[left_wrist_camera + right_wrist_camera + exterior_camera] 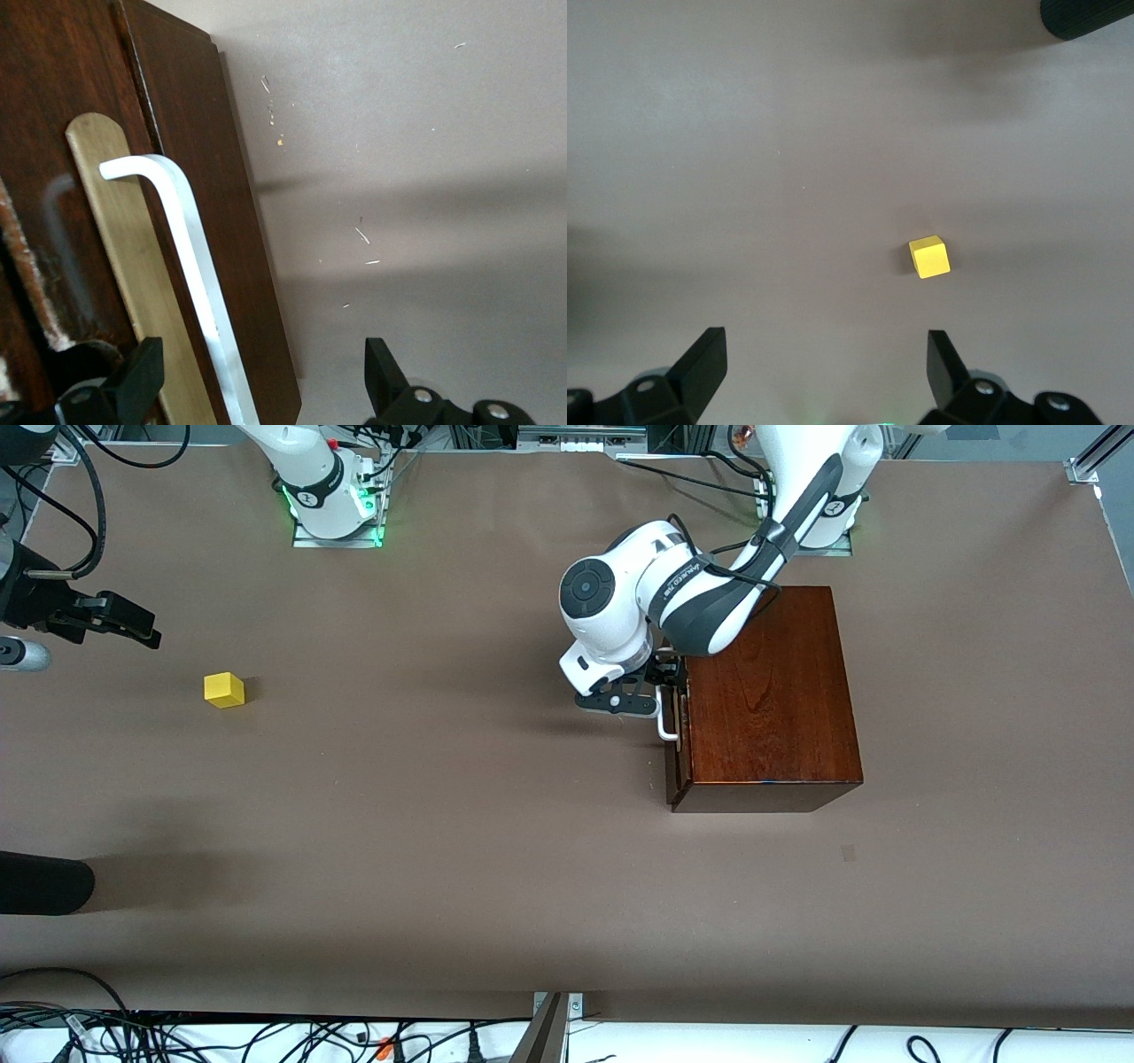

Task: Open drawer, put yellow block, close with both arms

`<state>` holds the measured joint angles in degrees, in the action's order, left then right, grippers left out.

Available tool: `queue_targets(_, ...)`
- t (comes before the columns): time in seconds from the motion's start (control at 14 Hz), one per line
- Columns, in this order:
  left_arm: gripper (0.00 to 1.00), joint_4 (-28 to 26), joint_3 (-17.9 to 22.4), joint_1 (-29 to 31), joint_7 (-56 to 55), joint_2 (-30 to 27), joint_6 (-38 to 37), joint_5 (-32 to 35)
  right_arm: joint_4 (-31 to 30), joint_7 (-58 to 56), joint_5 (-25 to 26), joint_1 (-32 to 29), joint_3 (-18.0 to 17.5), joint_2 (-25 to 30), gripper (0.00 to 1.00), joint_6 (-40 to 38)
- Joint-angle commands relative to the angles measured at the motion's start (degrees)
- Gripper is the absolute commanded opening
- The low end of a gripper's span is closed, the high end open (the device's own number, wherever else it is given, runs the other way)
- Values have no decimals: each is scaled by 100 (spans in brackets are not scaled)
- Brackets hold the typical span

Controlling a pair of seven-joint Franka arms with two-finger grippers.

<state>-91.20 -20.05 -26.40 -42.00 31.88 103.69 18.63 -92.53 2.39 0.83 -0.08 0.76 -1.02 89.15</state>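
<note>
Left gripper (257,390) spread around drawer handle (190,266), drawer (677,731) closed; right gripper (824,372) spread above table (443,824), near yellow block (929,257).

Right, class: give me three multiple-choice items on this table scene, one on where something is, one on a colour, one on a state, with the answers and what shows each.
1. Where does the yellow block sit?
A. On bare table toward the right arm's end
B. On top of the wooden box
C. Inside the drawer

2. What colour is the drawer's bar handle?
A. Black
B. White
C. Yellow

3. How do the left tool and the handle stand?
A. The tool is far off, over the block
B. The tool has lifted the handle off the box
C. Open fingers, the handle between them, drawer shut

Answers: 1 A, the block lies alone on the brown table, apart from the wooden box. 2 B, a white bar shows against the dark front. 3 C, the left wrist view shows the bar between spread fingers, and no tray sticks out.
</note>
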Motion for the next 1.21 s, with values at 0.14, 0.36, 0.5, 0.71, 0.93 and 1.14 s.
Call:
queue_targets(0.14,100,58,10,-67,-316,169,2,378,16,-63,-92,-1,12,23,100,-12)
queue_targets(0.36,100,50,1,-93,-404,249,98,378,16,-63,-92,-1,12,23,100,-12)
queue_targets(0.5,100,50,-8,-181,-572,258,125,378,16,-63,-92,-1,12,23,100,-12)
queue_targets(0.71,100,50,1,-181,-581,284,125,378,16,-63,-92,-1,12,23,100,-12)
queue_targets(0.93,100,50,1,-190,-694,354,195,378,16,-63,-92,-1,12,23,100,-12)
queue_targets(1.14,100,58,-17,-190,-756,398,292,370,16,-63,-92,-1,12,23,100,-12)
